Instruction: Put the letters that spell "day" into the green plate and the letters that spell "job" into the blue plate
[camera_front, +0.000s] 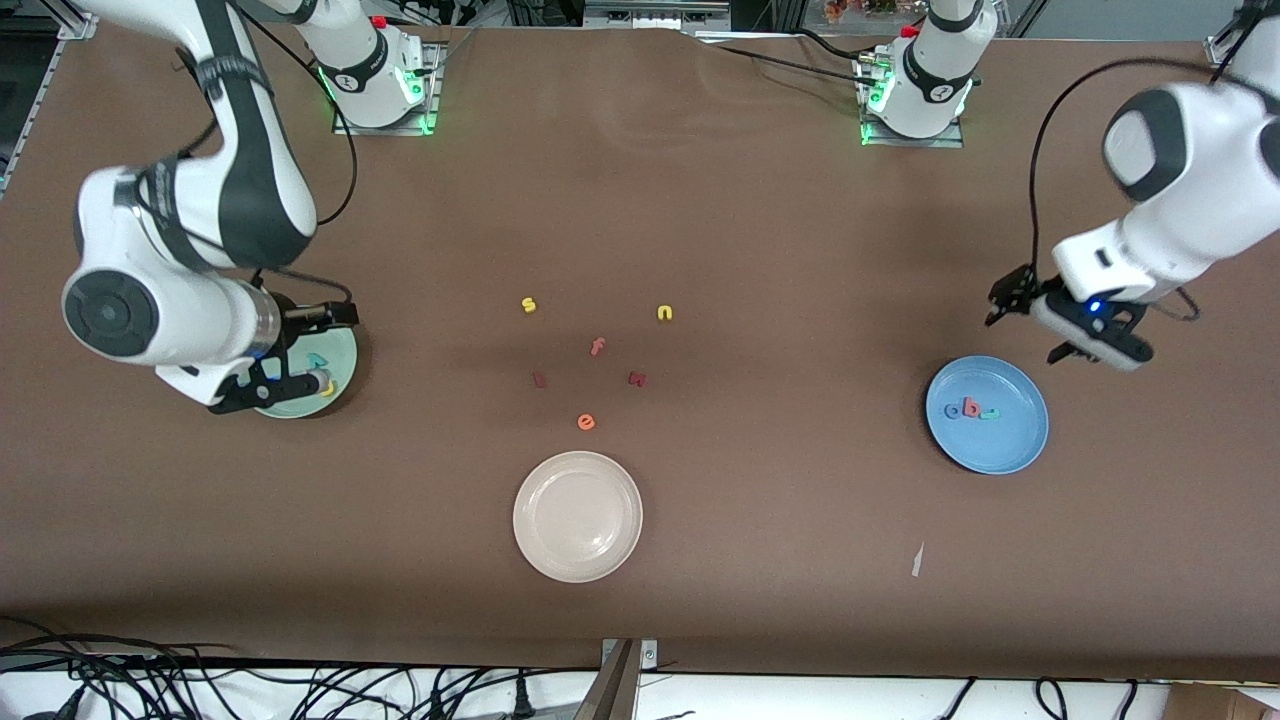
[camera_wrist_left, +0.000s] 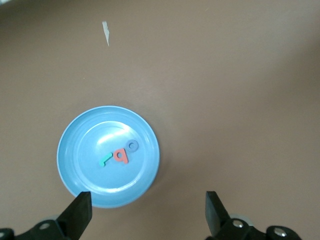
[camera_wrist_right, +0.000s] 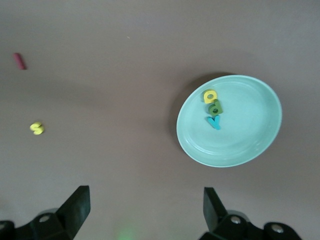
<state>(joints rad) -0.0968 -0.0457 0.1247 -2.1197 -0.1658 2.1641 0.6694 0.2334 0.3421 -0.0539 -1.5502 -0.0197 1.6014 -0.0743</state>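
A wide brown table under even, soft light.

The table (camera_front: 700, 200) has a matte brown cover, slightly rippled near its top edge. A white ledge (camera_front: 800, 695) runs along the near edge, strewn with black cables (camera_front: 250, 685). Metal framing (camera_front: 655, 10) and dark clutter line the edge where the bases stand.

You have a round cream-white plate (camera_front: 577, 516) nearest the front camera, with an orange e (camera_front: 586, 422), orange f (camera_front: 597, 347), two dark red letters (camera_front: 637, 378), yellow s (camera_front: 529, 305) and yellow n (camera_front: 664, 313) scattered farther back.
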